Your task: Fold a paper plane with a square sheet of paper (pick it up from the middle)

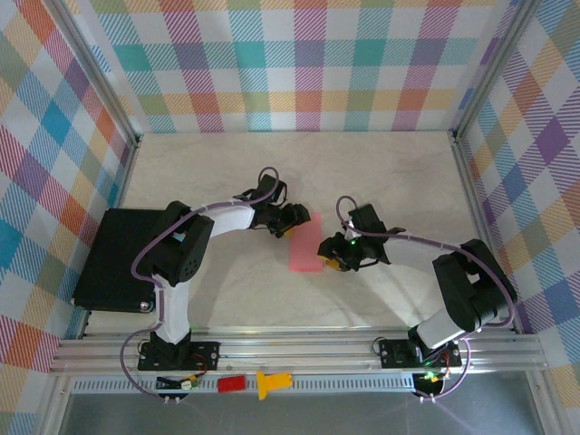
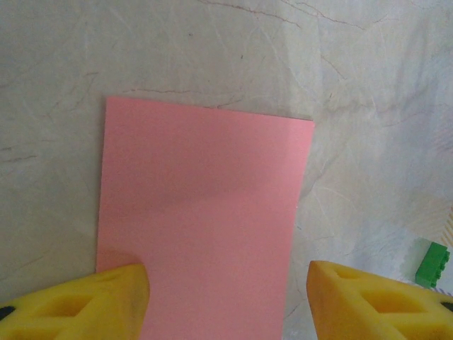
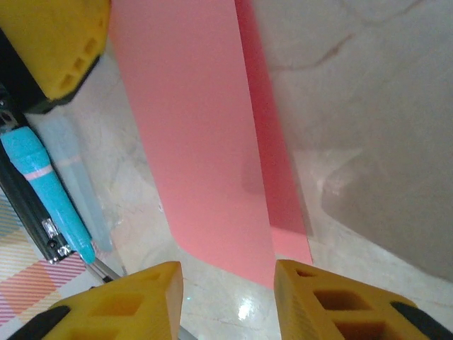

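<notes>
Looking early-stage: paper (image 1: 306, 243) lies mid-table, right of the mat (image 1: 118, 258), as a narrow rectangle w/ a 2nd layer along one long edge, so prob. just the first half-fold. No nose corners or wings, most folds left. L claw (image 2: 226, 283), btwn mat and paper, wide, straddling one end. R claw (image 3: 226, 283), beyond paper from mat, narrower gap, no clear pinch.

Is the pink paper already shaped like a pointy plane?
No, the pink paper lies on the table as a plain rectangle with square corners and no pointed nose.
</notes>
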